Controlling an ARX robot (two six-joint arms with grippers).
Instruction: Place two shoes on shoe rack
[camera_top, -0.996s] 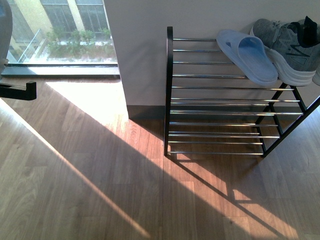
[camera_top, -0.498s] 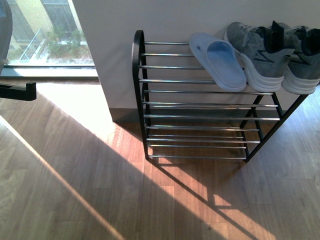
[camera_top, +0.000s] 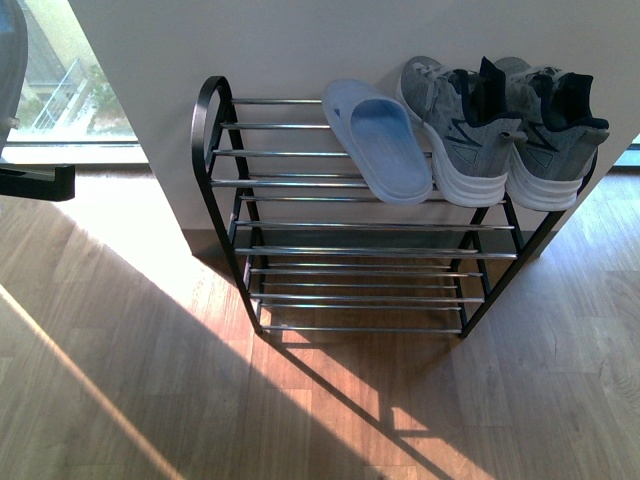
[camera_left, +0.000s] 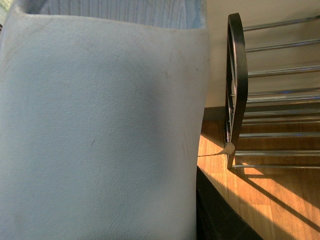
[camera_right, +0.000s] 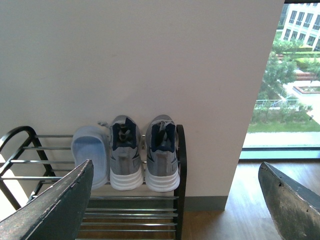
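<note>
Overall room: wood floor (camera_top: 150, 380) in strong sun stripes, white wall (camera_top: 250, 45), window (camera_top: 55, 80) far left.
Shoe rack (camera_top: 215, 170): against the wall, black frame, silver rods.
Top tier: slide sandal (camera_top: 380, 145) left, two sneakers (camera_top: 500, 135) right, side by side, touching.
Left gripper: shut, holding a second pale sandal (camera_left: 100, 130) filling its view.
Right gripper (camera_right: 175, 200): fingers spread wide, empty, facing the rack.

Top tier of the shoe rack (camera_top: 215, 150) holds 3 shoes — slide (camera_top: 380, 140), 2 sneakers (camera_top: 500, 130).
</note>
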